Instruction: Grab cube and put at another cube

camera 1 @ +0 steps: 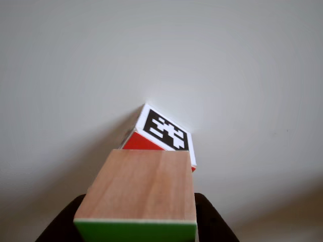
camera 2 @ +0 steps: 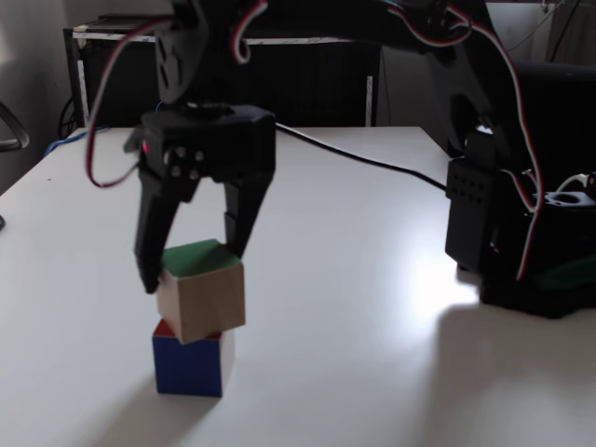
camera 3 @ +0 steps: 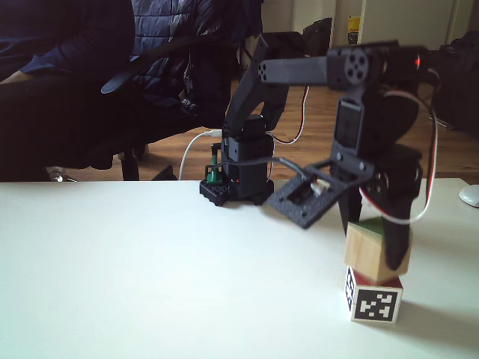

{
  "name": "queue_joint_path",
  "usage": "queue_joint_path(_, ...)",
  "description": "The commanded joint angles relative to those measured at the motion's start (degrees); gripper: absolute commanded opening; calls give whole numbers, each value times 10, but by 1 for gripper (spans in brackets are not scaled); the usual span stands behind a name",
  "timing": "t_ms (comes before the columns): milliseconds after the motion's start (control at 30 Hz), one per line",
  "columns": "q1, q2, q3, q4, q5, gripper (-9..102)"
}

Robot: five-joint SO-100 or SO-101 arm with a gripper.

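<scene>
The cube (camera 2: pixel 203 296) is plain light wood with one bright green face, which points up in a fixed view. It rests tilted on top of another cube (camera 2: pixel 191 365), touching it. That lower cube shows a blue side and a red corner there, and a black-and-white marker (camera 3: pixel 376 303) in a fixed view. My gripper (camera 2: pixel 194 265) comes down from above with a black finger on each side of the wooden cube (camera 3: pixel 365 250), opening around it. In the other view the wooden cube (camera 1: pixel 141 184) fills the foreground between the fingers, and the marker cube (camera 1: pixel 166 132) lies just beyond it.
The arm's black base (camera 2: pixel 507 233) stands at the right of the white table (camera 2: pixel 372 354), with a black cable (camera 2: pixel 372 163) running across the far side. Behind the table a person in dark clothing (camera 3: pixel 75 75) sits on a chair. A white mouse (camera 3: pixel 470 196) lies at the right edge.
</scene>
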State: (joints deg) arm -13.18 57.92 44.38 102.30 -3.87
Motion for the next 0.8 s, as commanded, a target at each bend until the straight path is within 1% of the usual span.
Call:
queue_joint_path(0, 4, 7, -37, 4, -5, 42)
queue_joint_path(100, 8, 7, -44, 6, -5, 44)
queue_joint_path(233, 9, 8, -50, 11, -7, 44)
queue_joint_path(367, -4, 37, -24, 12, -7, 44)
queue_joint_path(633, -54, 211, 88, 12, -3, 44)
queue_joint_path(767, -65, 311, 113, 12, 13, 45)
